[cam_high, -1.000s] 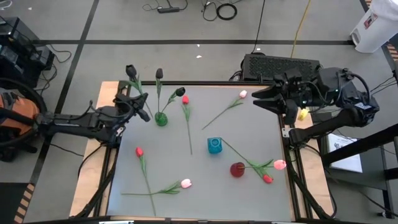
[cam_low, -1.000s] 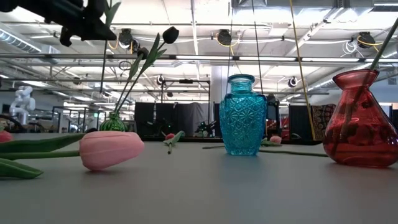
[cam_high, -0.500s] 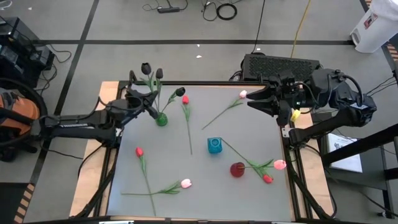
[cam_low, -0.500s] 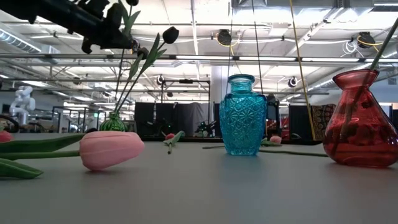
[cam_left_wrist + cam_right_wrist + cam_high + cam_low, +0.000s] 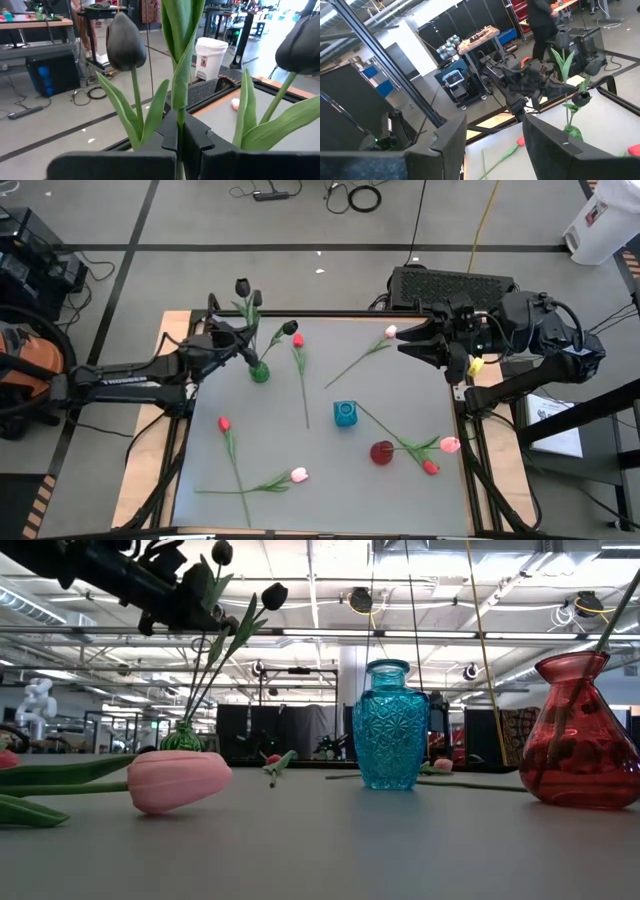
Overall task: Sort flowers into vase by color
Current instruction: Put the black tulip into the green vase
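The left gripper is closed tight on the green stem of a near-black tulip and holds it just above the green vase, at the far left part of the table. To do this step well, I think the stem end must be brought exactly over the narrow mouth of the green vase and then lowered straight, without pushing the dark tulips that already stand in it. Only when the stem is deep inside should the fingers let go, otherwise the flower may tip out.

The right gripper waits well to the right of the green vase, half open and with nothing in it, close to a pink tulip.

The high view shows all the places: the blue vase and the red vase to the right and nearer, and loose red and pink flowers lying around them. It cannot show height. The low view shows this: the gripper is high over the green vase. The left wrist view shows the stem pinched between the fingers, which the others hide.
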### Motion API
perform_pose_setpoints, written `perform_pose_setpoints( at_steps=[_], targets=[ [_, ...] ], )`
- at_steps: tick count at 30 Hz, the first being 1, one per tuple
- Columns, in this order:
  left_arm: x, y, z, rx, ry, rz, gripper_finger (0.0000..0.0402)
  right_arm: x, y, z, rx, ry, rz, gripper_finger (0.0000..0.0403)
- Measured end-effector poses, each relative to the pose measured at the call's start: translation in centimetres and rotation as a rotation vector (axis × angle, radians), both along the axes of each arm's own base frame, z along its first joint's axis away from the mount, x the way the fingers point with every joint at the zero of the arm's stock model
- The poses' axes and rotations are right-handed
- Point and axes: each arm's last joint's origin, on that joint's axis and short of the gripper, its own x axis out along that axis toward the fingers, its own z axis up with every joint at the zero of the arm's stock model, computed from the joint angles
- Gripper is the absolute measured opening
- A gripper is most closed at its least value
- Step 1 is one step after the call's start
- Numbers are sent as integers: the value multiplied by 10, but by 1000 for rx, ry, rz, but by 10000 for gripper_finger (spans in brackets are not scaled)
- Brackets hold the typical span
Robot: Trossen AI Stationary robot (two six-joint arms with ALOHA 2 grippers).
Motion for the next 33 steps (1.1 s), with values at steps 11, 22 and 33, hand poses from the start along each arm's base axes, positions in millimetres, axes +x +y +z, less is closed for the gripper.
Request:
perform_pose_setpoints(
  at_steps=[11,22,33],
  targets=[
    [3,1,-5,-10,29,2,4,0,0,0,-8,0,1,185],
    [2,1,-9,-41,57,8,4,0,0,0,-21,3,2,185],
    [5,2,-10,-43,65,11,4,0,0,0,-25,4,2,185]
  ],
)
